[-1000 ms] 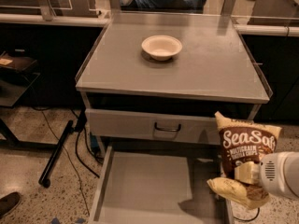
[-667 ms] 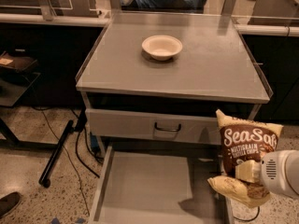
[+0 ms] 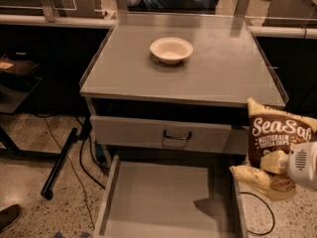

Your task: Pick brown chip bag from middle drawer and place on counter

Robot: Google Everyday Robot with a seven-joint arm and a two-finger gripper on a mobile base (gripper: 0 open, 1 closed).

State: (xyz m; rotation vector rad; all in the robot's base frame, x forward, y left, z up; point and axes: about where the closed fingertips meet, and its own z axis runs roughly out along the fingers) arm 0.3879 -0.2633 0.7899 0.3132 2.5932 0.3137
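The brown chip bag, dark brown with white "Sea Salt" lettering and pale yellow ends, hangs in the air at the right, beside the counter's front right corner. My gripper is shut on the bag's lower part; its white wrist enters from the right edge. The middle drawer is pulled open below, and its grey floor is bare with the bag's shadow on it. The counter is a flat grey top behind and above the drawer.
A white bowl sits on the counter near its back middle. The upper drawer front with a dark handle is closed. A black pole and cables lie on the speckled floor at the left. A shoe tip shows bottom left.
The bag and gripper have risen slightly and shifted a little to the right. Nothing else moved.
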